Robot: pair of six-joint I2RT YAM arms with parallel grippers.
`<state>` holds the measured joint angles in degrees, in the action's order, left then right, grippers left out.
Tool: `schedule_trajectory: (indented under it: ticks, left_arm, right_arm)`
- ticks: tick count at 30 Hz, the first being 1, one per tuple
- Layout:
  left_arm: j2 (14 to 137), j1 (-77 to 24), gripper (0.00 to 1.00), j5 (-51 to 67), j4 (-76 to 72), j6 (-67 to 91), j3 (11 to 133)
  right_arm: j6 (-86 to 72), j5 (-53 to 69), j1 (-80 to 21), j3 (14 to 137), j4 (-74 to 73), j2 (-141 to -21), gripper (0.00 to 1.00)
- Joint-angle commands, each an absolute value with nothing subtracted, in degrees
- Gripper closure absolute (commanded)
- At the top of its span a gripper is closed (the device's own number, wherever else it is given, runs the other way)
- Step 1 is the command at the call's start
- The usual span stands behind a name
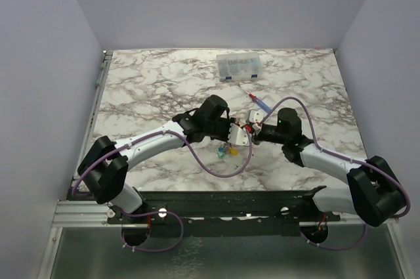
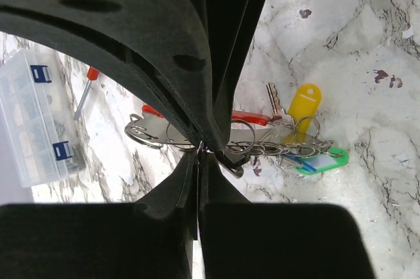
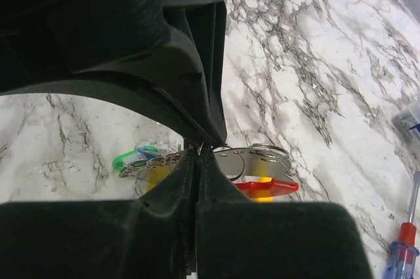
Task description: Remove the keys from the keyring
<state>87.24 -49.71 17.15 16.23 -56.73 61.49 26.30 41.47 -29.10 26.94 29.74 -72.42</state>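
1. Left gripper (image 2: 199,148): the two black fingers are pressed together with no gap between them. In the left wrist view the tips meet at the row of wire rings, and a thin strand of wire shows at the seam. It cannot be told whether that wire is clamped.
2. Right gripper (image 3: 197,151): the fingers are likewise pressed together. In the right wrist view the tips meet where the small rings join the silvery plate. Here too it cannot be told whether the wire is clamped.
3. In the top external view both grippers sit close together at the centre of the marble table (image 1: 151,88), tips facing each other.
4. The keyring (image 2: 147,129) lies just behind the left fingertips, at mid-frame of the left wrist view. Its silvery-grey metal part extends to the left of the fingers and its red band to the right.
5. The keys (image 2: 305,102) are bunched to the right of the keyring, linked to it by overlapping wire rings. A yellow tag lies uppermost and a green tag with a blue one lies at the lower right.
6. In the top external view the coloured tags show just below the two grippers.
7. A clear plastic parts box (image 1: 239,67) stands near the top edge of the table.
8. A blue-and-red-handled screwdriver (image 1: 257,102) lies between the box and the right gripper.
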Motion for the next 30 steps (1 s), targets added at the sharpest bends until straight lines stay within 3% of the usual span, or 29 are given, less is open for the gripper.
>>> schedule_trajectory:
  ticks: [1, 5, 8, 17, 30]
  left_arm:
    - [87.66, -48.76, 0.85, 22.83, 16.96, -53.42, 63.41]
    - [87.83, -44.04, 0.68, 32.17, 16.74, -50.80, 62.44]
    - [88.23, -40.78, 0.65, 37.09, 15.53, -49.14, 62.06]
    - [88.42, -39.81, 0.76, 41.85, 12.83, -47.62, 61.46]
    - [90.18, -39.79, 0.78, 41.85, 10.13, -47.99, 59.08]
  right_arm:
    - [25.13, 38.30, -29.62, 25.97, 33.60, -73.67, 0.99]
    - [23.93, 39.04, -29.62, 22.85, 41.19, -74.07, 0.99]
    - [23.36, 39.60, -29.62, 20.76, 47.43, -75.09, 0.99]
    - [21.25, 41.05, -29.61, 19.51, 58.53, -79.93, 0.99]
    - [20.27, 42.52, -29.61, 18.00, 66.47, -82.44, 0.99]
